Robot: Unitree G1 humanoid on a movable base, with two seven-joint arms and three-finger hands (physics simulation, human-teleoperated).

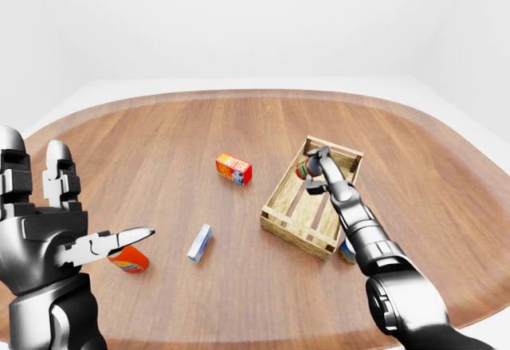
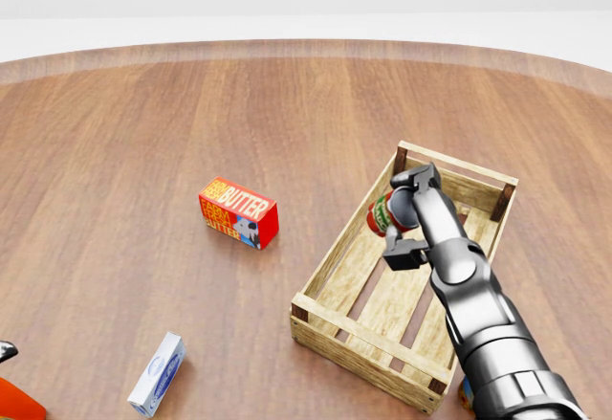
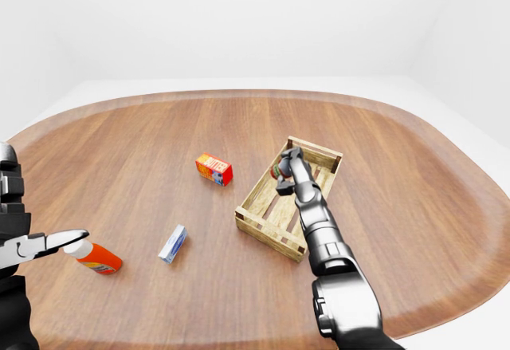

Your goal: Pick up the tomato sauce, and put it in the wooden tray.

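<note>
Reaching over the wooden tray (image 2: 349,248), the right hand (image 2: 406,219) has its fingers (image 2: 405,254) closed round the tomato sauce (image 2: 385,215), a small red can with a green label band. The can is held tilted above the slatted floor of the tray, near the tray's far end in the head view and just inside its left wall; whether the can touches the slats cannot be told.

To the left of that hand, apart from the tray, a red butter box (image 2: 238,212) lies on the wooden worktop (image 2: 143,133). Lower left of it lies a small blue-and-white packet (image 2: 157,374) flat on the wood.

Far to the left of the holding hand, the left hand (image 1: 56,234) is raised at the edge of the left-eye view, its fingers spread wide and gripping nothing. Just beside its fingertip in that view an orange bottle with a white cap (image 3: 93,257) lies on its side on the worktop.
</note>
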